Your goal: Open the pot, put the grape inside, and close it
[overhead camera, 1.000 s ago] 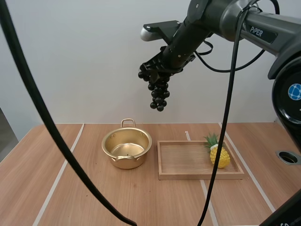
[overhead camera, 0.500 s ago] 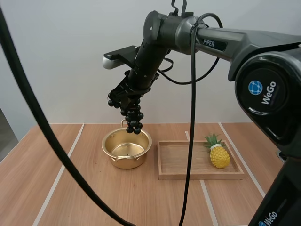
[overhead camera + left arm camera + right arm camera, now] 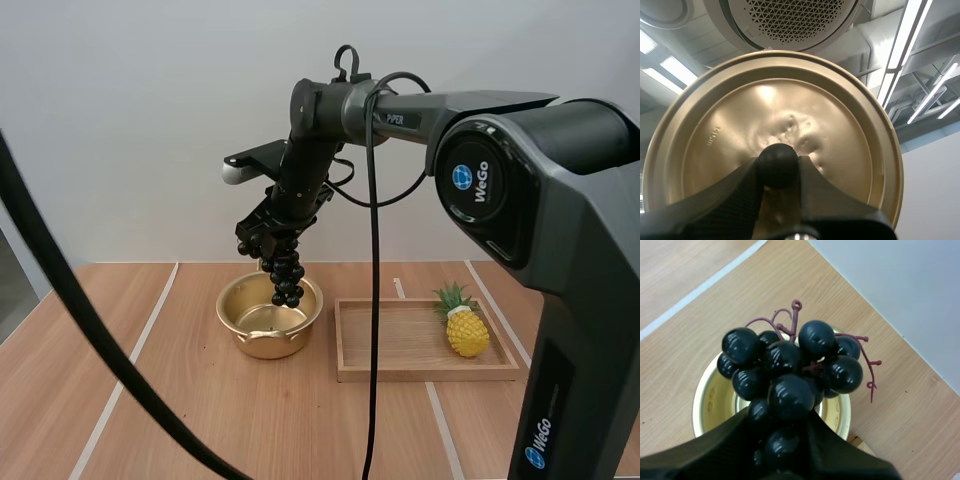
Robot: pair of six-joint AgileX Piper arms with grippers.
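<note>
The right hand [image 3: 262, 240] hangs above the open gold pot [image 3: 232, 303], its two black fingers pinching the top of a bunch of grapes [image 3: 286, 272] whose dark berries trail down toward the pot's mouth. The lowest berries seem to reach about rim level, though whether they touch the pot I cannot tell. From the right wrist view the bunch sits directly over the pot's bright inside, with its reddish stem curling out to one side. The pot stands uncovered on the desk [image 3: 200, 420], just beside a wooden tray [image 3: 400, 371] that carries a toy pineapple [image 3: 466, 328] at its far end. The left hand [image 3: 779, 169] is pinched on the black knob [image 3: 777, 164] of the lid [image 3: 790, 110], holding the gold lid up.
</note>
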